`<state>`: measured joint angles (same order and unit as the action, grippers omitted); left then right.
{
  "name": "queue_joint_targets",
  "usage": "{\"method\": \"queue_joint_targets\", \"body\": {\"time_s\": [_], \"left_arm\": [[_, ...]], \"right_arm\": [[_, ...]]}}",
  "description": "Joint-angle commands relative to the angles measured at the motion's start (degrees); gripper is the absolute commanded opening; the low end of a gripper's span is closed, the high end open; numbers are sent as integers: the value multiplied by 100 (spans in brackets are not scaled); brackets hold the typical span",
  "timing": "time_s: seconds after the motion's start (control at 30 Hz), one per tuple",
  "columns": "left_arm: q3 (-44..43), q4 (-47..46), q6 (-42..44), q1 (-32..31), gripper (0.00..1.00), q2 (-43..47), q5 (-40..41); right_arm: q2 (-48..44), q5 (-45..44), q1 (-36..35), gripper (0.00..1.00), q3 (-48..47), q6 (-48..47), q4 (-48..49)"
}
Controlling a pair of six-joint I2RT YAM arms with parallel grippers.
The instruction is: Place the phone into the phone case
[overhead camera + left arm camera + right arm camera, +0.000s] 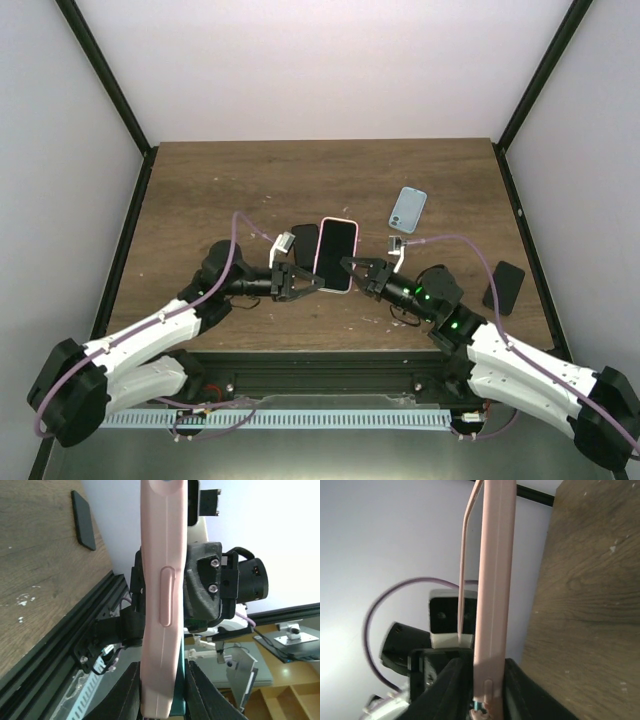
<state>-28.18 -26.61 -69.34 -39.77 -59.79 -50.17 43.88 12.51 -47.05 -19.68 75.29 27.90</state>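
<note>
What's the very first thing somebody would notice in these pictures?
The pink phone case, with a dark screen showing in it, is pinched on both sides by the left gripper and the right gripper above the middle of the table. After that, a light blue case lies flat farther back on the right, and a black phone sits near the table's right edge.
</note>
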Motion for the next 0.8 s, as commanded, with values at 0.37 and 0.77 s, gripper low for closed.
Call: {"method": "queue_joint_targets", "body": {"time_s": [0.37, 0.77], "left_arm": [[-237, 729, 330, -23, 26, 418, 286], [-264, 613, 255, -38, 0, 284, 188]], "right_arm": [[-538, 303, -44, 1, -185, -341, -204], [-374, 522, -44, 15, -160, -265, -38]]}}
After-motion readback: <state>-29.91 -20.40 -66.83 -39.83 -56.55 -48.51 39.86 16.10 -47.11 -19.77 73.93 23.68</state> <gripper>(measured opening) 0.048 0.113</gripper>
